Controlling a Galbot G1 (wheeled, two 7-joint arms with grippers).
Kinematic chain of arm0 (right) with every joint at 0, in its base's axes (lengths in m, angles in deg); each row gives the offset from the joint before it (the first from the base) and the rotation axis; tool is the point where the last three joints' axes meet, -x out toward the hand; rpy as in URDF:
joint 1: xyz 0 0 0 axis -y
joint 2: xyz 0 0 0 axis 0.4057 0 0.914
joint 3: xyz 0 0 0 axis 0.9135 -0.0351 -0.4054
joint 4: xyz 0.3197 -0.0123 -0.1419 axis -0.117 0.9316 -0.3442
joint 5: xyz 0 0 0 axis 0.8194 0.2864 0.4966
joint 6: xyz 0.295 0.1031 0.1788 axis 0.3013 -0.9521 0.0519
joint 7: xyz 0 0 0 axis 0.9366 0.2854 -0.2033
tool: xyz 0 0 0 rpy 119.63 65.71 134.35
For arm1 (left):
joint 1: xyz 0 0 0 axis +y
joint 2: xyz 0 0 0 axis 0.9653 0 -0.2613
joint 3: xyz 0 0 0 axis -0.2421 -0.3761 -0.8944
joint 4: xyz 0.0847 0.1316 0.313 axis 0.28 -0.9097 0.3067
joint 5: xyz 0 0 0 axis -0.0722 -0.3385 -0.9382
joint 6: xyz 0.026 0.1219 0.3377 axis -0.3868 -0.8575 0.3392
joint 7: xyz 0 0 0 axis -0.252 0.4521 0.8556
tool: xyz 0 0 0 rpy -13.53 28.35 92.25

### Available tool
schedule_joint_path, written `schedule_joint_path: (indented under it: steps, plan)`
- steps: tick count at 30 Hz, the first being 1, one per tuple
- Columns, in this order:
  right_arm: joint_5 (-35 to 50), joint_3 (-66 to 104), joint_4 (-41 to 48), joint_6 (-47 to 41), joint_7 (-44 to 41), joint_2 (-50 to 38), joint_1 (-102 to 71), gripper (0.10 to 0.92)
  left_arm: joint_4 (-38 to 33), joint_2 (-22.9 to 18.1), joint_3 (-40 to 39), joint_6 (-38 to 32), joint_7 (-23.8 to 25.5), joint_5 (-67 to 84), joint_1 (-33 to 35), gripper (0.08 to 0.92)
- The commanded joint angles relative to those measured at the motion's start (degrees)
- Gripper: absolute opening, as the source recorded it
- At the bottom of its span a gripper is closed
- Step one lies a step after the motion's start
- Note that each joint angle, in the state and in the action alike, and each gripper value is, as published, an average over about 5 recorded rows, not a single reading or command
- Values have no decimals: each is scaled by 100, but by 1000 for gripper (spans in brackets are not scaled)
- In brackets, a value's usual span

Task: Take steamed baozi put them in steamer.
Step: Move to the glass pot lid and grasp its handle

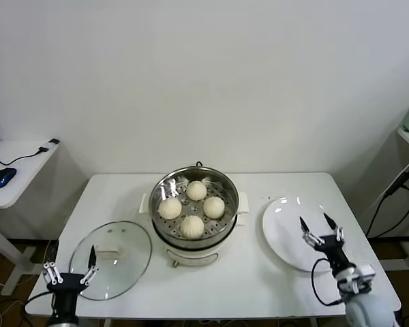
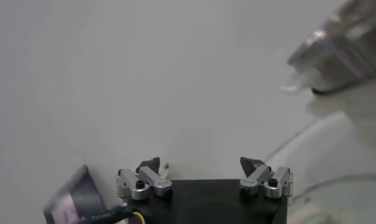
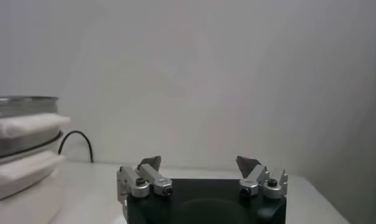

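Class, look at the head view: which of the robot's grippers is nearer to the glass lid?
Left. The left gripper, open, hovers over the near edge of the glass lid. The right gripper, also open, is over the white plate, to the right of the steamer.

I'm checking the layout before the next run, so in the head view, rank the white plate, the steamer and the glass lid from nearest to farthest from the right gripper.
From the right gripper, open above the table's right side:
1. White plate: directly beneath it, on the right.
2. Steamer: at the table's centre, holding four baozi.
3. Glass lid: farthest, on the left, by the open left gripper.
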Motion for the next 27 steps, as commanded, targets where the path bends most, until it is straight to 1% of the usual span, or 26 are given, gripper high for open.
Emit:
schedule_joint_path:
  steps: [1,6,10,18,27]
  plan:
    - [-323,240,-23,454,84,510,-717,823,402,-2,57,-401,-828,-1566,-4,823]
    - [-436,210,-52,404,128,569,-695,823,1031,271,-10,-433,-1016,-3028,51,823]
    - [-464,206,-92,395,168,597,-706,823,1387,313,-21,-355,-959,-3733,-105,823]
    - [-492,225,-237,377,254,624,-811,823,1804,319,-2,-10,-607,-3862,-655,823]
    - [-524,306,-292,380,282,642,-885,823,2102,305,14,401,-634,-4091,-1172,823]
